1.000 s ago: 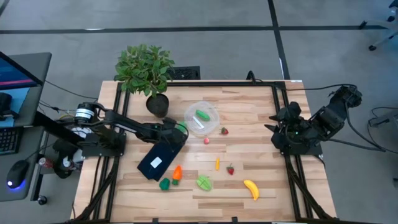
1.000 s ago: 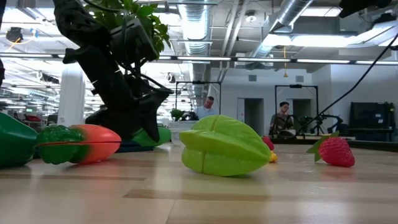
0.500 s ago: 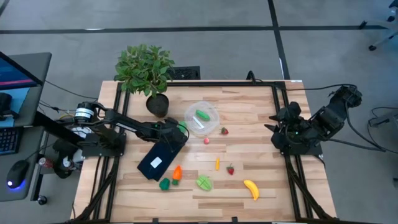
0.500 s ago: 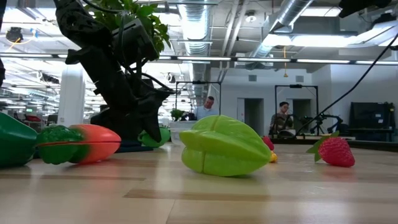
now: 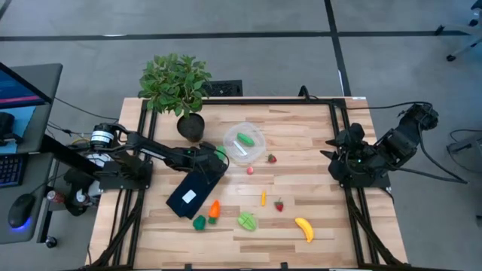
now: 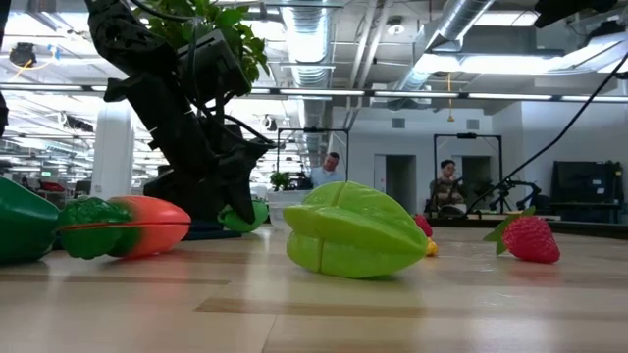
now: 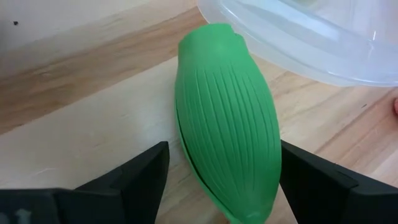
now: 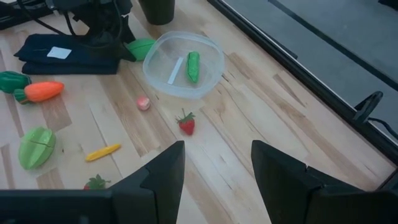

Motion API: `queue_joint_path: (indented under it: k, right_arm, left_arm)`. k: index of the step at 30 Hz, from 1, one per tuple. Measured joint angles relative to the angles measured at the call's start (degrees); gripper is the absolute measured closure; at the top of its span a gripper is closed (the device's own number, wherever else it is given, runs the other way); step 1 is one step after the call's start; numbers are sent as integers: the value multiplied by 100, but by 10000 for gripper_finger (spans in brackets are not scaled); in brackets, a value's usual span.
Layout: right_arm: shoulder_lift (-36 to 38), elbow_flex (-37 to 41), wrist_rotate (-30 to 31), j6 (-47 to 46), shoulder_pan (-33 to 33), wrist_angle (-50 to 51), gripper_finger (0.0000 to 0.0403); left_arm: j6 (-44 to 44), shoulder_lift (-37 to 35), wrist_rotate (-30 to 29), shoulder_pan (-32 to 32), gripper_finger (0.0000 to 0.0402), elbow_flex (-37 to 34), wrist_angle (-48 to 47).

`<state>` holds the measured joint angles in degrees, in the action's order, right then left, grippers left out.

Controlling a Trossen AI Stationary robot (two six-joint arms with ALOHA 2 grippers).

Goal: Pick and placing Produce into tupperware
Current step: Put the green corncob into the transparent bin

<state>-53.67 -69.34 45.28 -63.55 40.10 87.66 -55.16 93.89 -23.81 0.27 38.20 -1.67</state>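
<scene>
Left claw (image 7: 224, 180) apparently straddles green produce (image 7: 227, 118) beside tupperware (image 7: 311, 37).

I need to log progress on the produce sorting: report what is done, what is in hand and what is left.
Done: one green piece lies in the tupperware. In hand: the left gripper, open, straddles a ribbed green pod on the table beside the tupperware. Left: carrot, banana, two strawberries and other small pieces. The right gripper waits at the table's edge, open.
</scene>
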Motion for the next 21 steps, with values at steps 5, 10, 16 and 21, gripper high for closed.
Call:
queue_joint_path:
  k: [5,10,16,21]
  right_arm:
    - [0,0,2,0,0,2,226]
    - [0,0,2,0,0,-7,226]
    - [0,0,2,0,0,-28,226]
    - [0,0,2,2,2,-28,226]
  left_arm:
    - [-2,-2,0,0,141,0,-4]
    - [-2,-4,-4,0,164,0,-6]
    - [-2,-7,-9,0,182,0,-9]
    - [-4,-7,-11,0,184,0,-9]
